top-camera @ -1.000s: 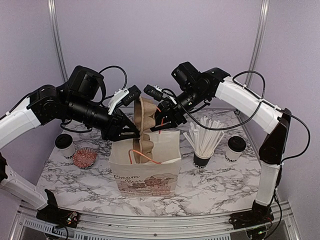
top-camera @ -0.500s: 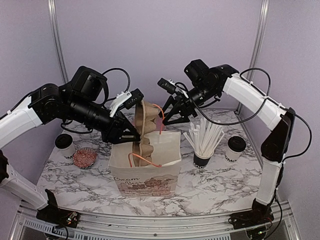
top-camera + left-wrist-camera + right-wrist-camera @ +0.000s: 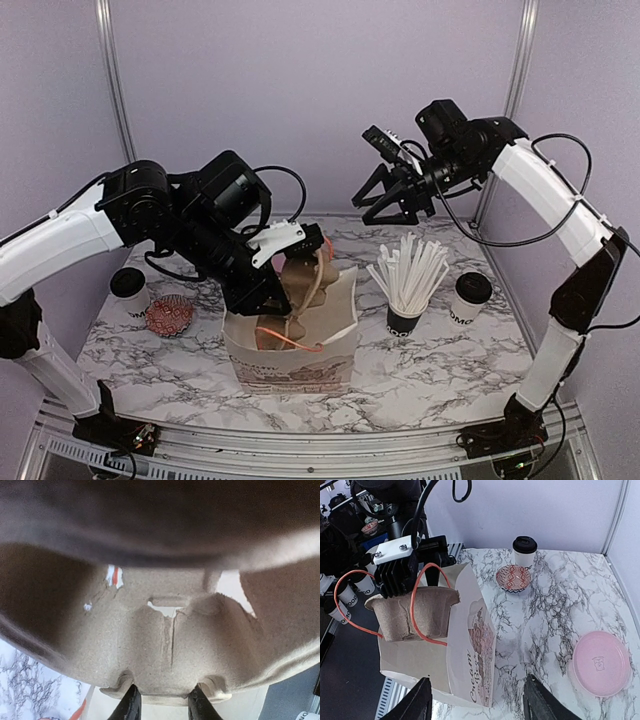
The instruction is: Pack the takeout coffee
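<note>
Two white takeout coffee cups with black lids stand on the marble table, one at the left (image 3: 130,294) and one at the right (image 3: 470,299). The left cup also shows in the right wrist view (image 3: 525,553). A white paper bag (image 3: 293,355) stands open at the front centre. My left gripper (image 3: 290,262) is shut on a brown pulp cup carrier (image 3: 300,285) and holds it in the bag's mouth. The carrier fills the left wrist view (image 3: 170,645). My right gripper (image 3: 385,205) is open and empty, raised above the table at the back right.
A black cup full of white straws (image 3: 405,292) stands right of the bag. A red patterned bowl (image 3: 170,315) sits beside the left cup. A pink plate (image 3: 600,663) lies on the marble. The bag's orange handles (image 3: 290,335) loop around the carrier.
My right gripper has pulled away from the bag and risen to the back right, open. My left arm has swung in and lowered the carrier further into the bag.
</note>
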Tool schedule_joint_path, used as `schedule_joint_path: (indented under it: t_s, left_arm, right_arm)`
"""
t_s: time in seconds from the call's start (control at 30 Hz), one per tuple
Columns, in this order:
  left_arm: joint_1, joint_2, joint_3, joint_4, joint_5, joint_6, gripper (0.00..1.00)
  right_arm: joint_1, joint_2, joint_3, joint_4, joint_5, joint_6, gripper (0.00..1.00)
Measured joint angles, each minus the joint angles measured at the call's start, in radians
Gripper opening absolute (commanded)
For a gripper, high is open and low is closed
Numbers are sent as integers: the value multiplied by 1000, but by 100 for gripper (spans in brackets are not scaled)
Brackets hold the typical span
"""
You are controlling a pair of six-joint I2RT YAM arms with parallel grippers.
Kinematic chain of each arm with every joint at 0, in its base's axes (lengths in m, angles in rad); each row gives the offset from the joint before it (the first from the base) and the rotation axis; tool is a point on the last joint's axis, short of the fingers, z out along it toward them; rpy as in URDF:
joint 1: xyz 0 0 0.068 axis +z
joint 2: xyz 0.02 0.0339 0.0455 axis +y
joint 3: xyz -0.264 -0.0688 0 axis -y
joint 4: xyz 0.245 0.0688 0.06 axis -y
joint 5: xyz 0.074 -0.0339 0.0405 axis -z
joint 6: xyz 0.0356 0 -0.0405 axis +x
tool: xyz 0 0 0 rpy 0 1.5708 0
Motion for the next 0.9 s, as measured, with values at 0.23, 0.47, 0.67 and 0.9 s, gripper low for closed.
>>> schedule_joint_path:
  t_s: [0.23, 0.47, 0.67, 0.9]
  left_arm:
    - [-47, 46, 28, -52, -105, 20, 32]
    - [-106, 102, 97, -112, -181, 26, 31]
    - [-113, 63, 146, -118, -206, 29, 33]
    - [-113, 36, 98, -121, -136, -7, 33]
  right_arm:
    - [-6, -6, -46, -3, -7, -11, 60]
    - [-6, -8, -47, -4, -11, -15, 60]
    - [-6, -12, -47, -4, -10, -14, 60]
    - [-6, -18, -58, -1, -10, -15, 60]
